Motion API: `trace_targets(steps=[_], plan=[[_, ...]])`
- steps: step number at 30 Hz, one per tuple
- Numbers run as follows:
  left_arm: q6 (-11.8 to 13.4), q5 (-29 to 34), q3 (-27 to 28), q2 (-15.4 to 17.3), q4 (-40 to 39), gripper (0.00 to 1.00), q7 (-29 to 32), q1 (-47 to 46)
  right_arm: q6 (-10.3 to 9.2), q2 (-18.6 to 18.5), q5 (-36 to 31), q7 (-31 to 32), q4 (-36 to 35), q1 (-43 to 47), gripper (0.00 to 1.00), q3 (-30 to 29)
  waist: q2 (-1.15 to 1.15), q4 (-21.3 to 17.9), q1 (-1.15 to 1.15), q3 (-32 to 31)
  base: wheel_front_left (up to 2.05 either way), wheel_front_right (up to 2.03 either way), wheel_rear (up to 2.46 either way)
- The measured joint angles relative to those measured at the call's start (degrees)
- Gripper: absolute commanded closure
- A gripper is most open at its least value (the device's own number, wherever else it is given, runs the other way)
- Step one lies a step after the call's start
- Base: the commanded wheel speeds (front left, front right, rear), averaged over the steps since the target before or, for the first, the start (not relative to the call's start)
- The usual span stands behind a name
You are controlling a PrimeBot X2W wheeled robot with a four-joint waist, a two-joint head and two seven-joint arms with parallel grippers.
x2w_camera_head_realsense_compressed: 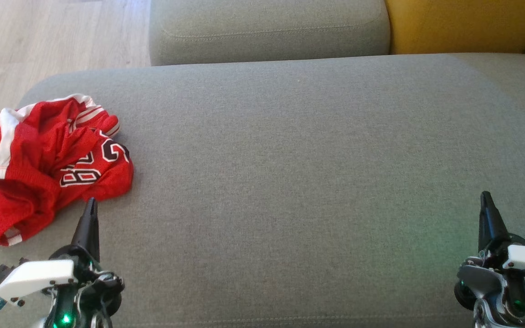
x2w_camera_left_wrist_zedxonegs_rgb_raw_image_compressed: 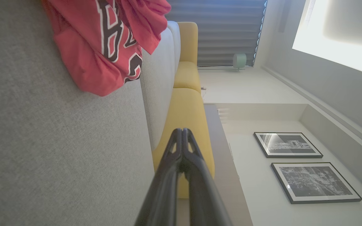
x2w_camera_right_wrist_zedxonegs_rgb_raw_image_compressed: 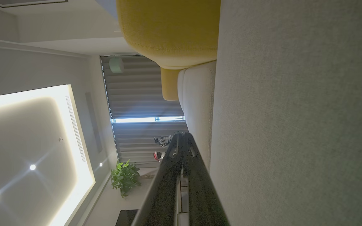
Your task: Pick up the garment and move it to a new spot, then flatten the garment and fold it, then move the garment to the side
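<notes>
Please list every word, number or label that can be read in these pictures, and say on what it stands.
"2" (probably): black print with white edges on the crumpled red garment.
"8" or "B": next to it in the same print; I cannot tell which.
The folds hide the rest, so no whole word or number can be read.

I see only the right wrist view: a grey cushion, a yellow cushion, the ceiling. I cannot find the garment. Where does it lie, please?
Observer: In the head view, the red garment lies at the left end of the grey seat, just ahead of the left claw.
Operator: Does the left claw hold it?
Observer: No. In the left wrist view its fingers are closed on nothing, apart from the garment.
Operator: Is the garment flat?
Observer: No, it is crumpled in a heap.
</notes>
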Motion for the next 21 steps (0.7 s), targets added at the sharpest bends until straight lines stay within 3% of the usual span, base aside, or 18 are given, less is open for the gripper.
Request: trace_targets(steps=[16, 17, 21], plan=[[0.00, 0.00, 0.00, 0.00, 0.00, 1.00, 0.00, 0.00, 0.00, 0.00, 0.00, 0.00, 0.00, 0.00, 1.00, 0.00, 0.00, 0.00, 0.00, 0.00, 0.00, 0.00, 0.00], [0.03, 0.00, -0.03, -0.03, 0.19, 0.00, -0.02, 0.03, 0.00, 0.02, 0.00, 0.00, 0.13, 0.03, 0.00, 0.01, 0.00, 0.00, 0.00, 0.00, 0.00, 0.00, 0.00], [0.11, 0.00, -0.18, -0.57, 3.46, 0.00, -0.10, 2.40, 0.00, 0.29, 0.00, -0.03, 3.34, 2.09, 0.00, 0.13, 0.00, 0.00, 0.00, 0.00, 0.00, 0.00, 0.00]])
